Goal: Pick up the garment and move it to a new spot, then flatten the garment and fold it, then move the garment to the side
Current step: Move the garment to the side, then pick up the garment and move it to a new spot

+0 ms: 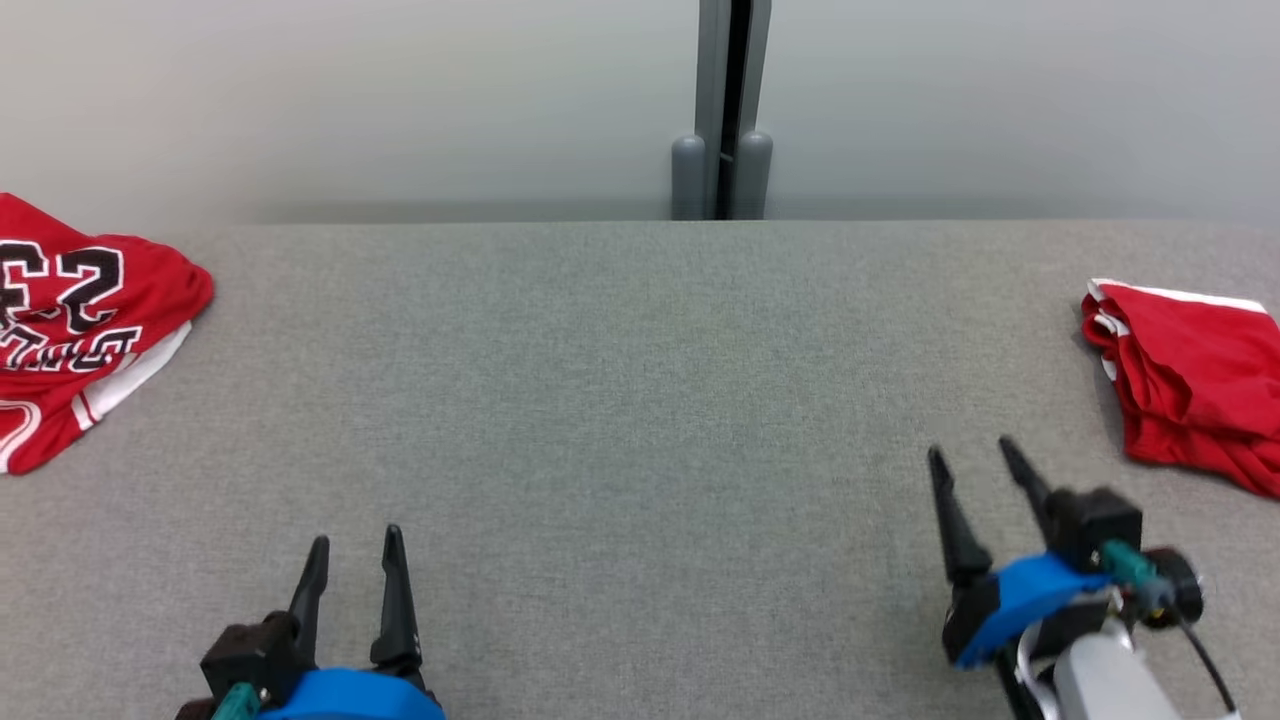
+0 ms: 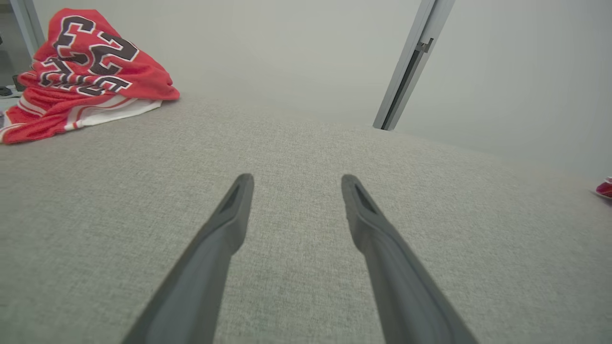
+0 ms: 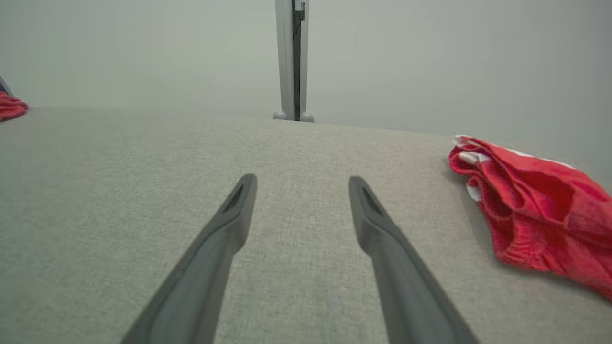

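Head view puts two garments at opposite ends of a grey cloth-covered table (image 1: 640, 400). A crumpled red jersey (image 1: 80, 320) with black numerals and lettering lies at nine o'clock, partly past the frame edge. A bunched red garment with white trim (image 1: 1190, 400) lies at three o'clock. The middle of the table between them is bare, which reads as the working area kept free for flattening and folding.

The left gripper (image 1: 357, 535) sits at seven o'clock with its two dark fingers spread and nothing between them. It is well apart from the jersey. The right gripper (image 1: 970, 446) is at four o'clock, also spread and holding nothing. It is tilted slightly toward eleven o'clock and stands near the trimmed garment without touching it. In both wrist views the fingers point over bare cloth toward a wall with a grey post (image 1: 722, 110), at one o'clock in the left view and twelve o'clock in the right.

Neither garment is grasped, so the pickup looks not yet begun. Which one is the target cannot be told for certain. The right gripper stands closer to its neighbour, which may make that one the easier first reach.
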### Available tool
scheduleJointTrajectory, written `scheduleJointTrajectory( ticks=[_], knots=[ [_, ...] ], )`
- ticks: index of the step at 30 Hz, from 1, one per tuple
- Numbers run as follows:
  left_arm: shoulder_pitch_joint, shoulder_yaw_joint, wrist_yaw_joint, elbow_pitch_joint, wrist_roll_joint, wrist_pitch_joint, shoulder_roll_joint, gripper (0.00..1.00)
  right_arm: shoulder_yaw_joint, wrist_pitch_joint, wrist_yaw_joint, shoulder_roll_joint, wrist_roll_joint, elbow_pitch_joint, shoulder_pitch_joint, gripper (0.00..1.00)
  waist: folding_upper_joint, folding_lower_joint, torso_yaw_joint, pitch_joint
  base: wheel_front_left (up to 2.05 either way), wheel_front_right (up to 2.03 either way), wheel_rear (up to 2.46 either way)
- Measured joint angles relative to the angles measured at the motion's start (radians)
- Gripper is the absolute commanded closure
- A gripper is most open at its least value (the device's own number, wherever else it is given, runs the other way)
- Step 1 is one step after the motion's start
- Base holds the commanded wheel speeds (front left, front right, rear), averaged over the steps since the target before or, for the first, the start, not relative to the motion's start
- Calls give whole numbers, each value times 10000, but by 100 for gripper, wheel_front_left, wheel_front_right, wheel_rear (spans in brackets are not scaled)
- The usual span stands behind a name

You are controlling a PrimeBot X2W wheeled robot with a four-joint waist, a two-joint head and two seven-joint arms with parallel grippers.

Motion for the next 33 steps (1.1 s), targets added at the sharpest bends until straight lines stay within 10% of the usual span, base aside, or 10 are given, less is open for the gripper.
scheduleJointTrajectory(
  ticks=[33],
  knots=[
    [676,19,-221,6,451,-4,-431,0,625,-42,2,46,1164,-1979,2508,0,0,3,837,-1017,0,0,0]
  ],
)
